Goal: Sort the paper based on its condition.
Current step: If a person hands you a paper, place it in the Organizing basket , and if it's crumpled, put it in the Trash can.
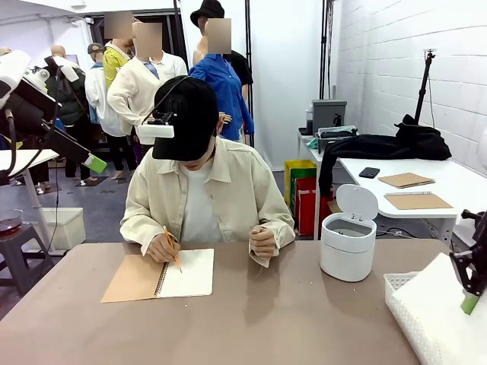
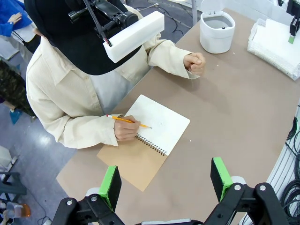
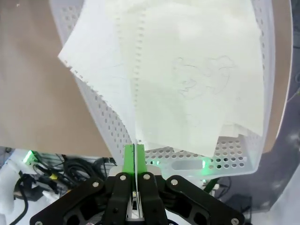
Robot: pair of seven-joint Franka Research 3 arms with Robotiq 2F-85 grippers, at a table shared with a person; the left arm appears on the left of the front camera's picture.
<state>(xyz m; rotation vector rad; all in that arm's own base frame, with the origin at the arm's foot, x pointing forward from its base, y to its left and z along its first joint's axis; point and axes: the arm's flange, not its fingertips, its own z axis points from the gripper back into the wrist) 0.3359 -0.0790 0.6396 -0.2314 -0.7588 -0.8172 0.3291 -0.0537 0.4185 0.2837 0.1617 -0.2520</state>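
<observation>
Several loose white sheets of paper [image 3: 197, 70] lie in a heap in a white perforated basket [image 3: 234, 154]; one carries a faint pencil scribble. My right gripper [image 3: 134, 154] is shut on the near edge of one sheet, which runs thin between its green pads. In the front view that gripper [image 1: 470, 303] hangs at the right edge over the paper [image 1: 437, 304] and basket [image 1: 399, 285]. My left gripper [image 2: 165, 180] is open and holds nothing, high above the table's left side; it also appears raised at the left of the front view [image 1: 95, 162].
A person across the table writes with a pencil [image 2: 129, 121] in an open spiral notebook [image 1: 186, 274] with a brown cover. A white lidded bin [image 1: 348, 242] stands open at the right. The brown tabletop [image 1: 289, 319] in front is bare.
</observation>
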